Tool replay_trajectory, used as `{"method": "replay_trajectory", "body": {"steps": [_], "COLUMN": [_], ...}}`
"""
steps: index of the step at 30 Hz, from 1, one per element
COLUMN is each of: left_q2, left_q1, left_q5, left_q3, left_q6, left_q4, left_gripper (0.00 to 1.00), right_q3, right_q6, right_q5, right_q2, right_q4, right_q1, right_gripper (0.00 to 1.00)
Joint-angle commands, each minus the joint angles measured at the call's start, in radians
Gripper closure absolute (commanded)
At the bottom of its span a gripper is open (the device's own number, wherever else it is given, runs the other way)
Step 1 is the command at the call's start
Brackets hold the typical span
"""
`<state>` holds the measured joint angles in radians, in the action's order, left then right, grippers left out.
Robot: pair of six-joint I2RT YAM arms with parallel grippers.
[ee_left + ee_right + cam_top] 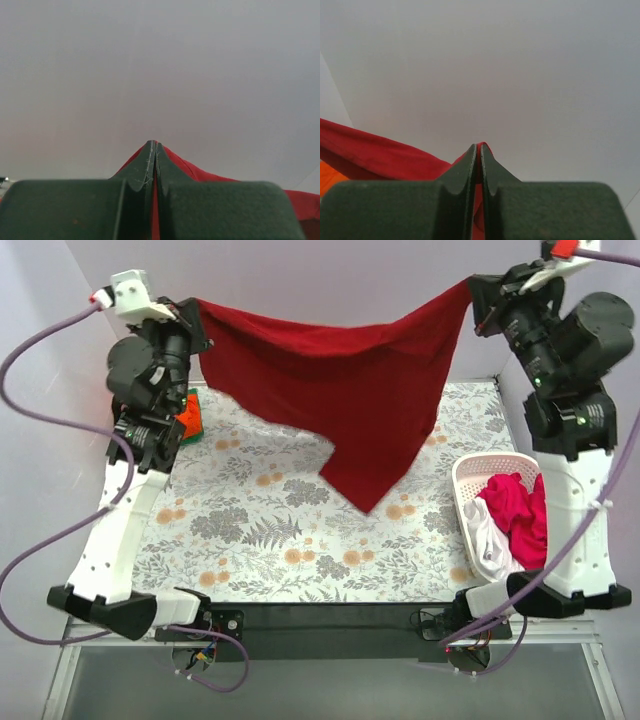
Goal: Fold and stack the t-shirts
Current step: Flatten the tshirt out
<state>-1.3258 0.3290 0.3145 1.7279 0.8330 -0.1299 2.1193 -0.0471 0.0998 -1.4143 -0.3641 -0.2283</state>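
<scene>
Above the far edge of the floral-patterned bench, the large dark crimson cloth t-shirt hangs between the raised arms, with the left jaws and right jaws each pinched fully shut on a top corner. Probably best to lower both ends evenly and keep the span taut so it lands flat, clear of the white plastic basket at the right edge. The cloth sags mid-span, limp, and one loose point droops toward bench centre.
</scene>
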Motion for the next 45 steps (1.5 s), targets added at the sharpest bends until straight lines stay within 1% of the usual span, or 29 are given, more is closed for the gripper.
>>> {"method": "replay_trajectory", "body": {"steps": [1,4,6,9,10,13,16,18,23,26,28,29,30,32,33,34,35,36,37,38,39,40,41,42,43,45], "left_q2": [0.095,0.187,0.267,0.341,0.388,0.463,0.502,0.525,0.563,0.568,0.556,0.548,0.537,0.485,0.458,0.395,0.354,0.314,0.275,0.196,0.159,0.119,0.061,0.025,-0.004,-0.083], "left_q1": [-0.005,-0.005,-0.007,-0.005,-0.005,-0.005,-0.005,-0.007,-0.005,-0.005,-0.005,-0.004,-0.004,-0.005,-0.005,-0.005,-0.008,-0.025,-0.039,-0.059,-0.112,-0.140,-0.168,-0.223,-0.244,-0.271], "left_q5": [-0.049,-0.101,-0.124,-0.184,-0.213,-0.259,-0.290,-0.288,-0.267,-0.223,-0.178,-0.161,-0.138,-0.056,-0.028,0.032,0.049,0.064,0.075,0.061,0.051,0.037,-0.021,-0.055,-0.089,-0.150], "left_q3": [0.026,-0.033,-0.076,-0.112,-0.120,-0.140,-0.139,-0.128,-0.129,-0.163,-0.203,-0.227,-0.287,-0.355,-0.417,-0.451,-0.479,-0.504,-0.551,-0.571,-0.589,-0.619,-0.636,-0.643,-0.640,-0.620], "left_q6": [-0.054,-0.032,-0.006,0.020,0.040,0.086,0.123,0.138,0.178,0.186,0.187,0.187,0.189,0.186,0.181,0.167,0.157,0.147,0.149,0.158,0.178,0.199,0.239,0.258,0.273,0.287], "left_q4": [0.050,0.041,0.015,-0.034,-0.048,-0.102,-0.151,-0.186,-0.198,-0.195,-0.185,-0.182,-0.162,-0.131,-0.085,-0.059,-0.030,0.033,0.067,0.102,0.166,0.196,0.264,0.288,0.303,0.326], "left_gripper": [1.00,1.00,1.00,1.00,1.00,1.00,1.00,1.00,1.00,1.00,1.00,1.00,1.00,1.00,1.00,1.00,1.00,1.00,1.00,1.00,1.00,1.00,1.00,1.00,1.00,1.00], "right_q3": [0.018,-0.047,-0.102,-0.171,-0.183,-0.208,-0.196,-0.179,-0.093,-0.116,-0.163,-0.195,-0.281,-0.356,-0.413,-0.430,-0.438,-0.440,-0.437,-0.430,-0.420,-0.398,-0.386,-0.369,-0.354,-0.312], "right_q6": [0.039,0.044,0.046,0.039,0.036,0.026,0.016,0.021,0.032,0.032,0.026,0.024,0.023,0.007,0.006,0.001,-0.005,-0.005,-0.010,-0.013,-0.017,-0.019,-0.019,-0.025,-0.027,-0.028], "right_q5": [-0.022,-0.011,0.012,0.050,0.058,0.084,0.095,0.084,0.041,0.015,0.005,-0.003,-0.018,-0.035,-0.054,-0.063,-0.066,-0.069,-0.071,-0.072,-0.077,-0.080,-0.081,-0.086,-0.086,-0.072], "right_q2": [0.113,0.204,0.251,0.345,0.388,0.457,0.506,0.520,0.509,0.482,0.451,0.443,0.433,0.387,0.364,0.304,0.266,0.226,0.142,0.099,0.056,-0.027,-0.067,-0.107,-0.174,-0.227], "right_q4": [0.108,0.113,0.113,0.109,0.105,0.080,0.048,0.031,-0.012,-0.012,-0.006,0.023,0.045,0.100,0.146,0.166,0.181,0.203,0.214,0.221,0.228,0.240,0.244,0.246,0.246,0.246], "right_q1": [0.004,0.004,0.004,0.004,0.004,0.004,0.004,0.004,0.004,0.003,0.003,0.003,0.004,0.003,0.003,0.004,0.004,0.004,0.004,0.006,0.006,0.004,0.004,0.004,0.006,0.006], "right_gripper": [0.99,0.99,0.99,0.99,0.99,0.99,0.99,0.99,0.99,0.99,0.99,0.99,0.99,0.99,0.99,0.99,0.99,0.99,0.99,0.99,0.99,0.99,0.99,0.99,0.99,0.99]}}
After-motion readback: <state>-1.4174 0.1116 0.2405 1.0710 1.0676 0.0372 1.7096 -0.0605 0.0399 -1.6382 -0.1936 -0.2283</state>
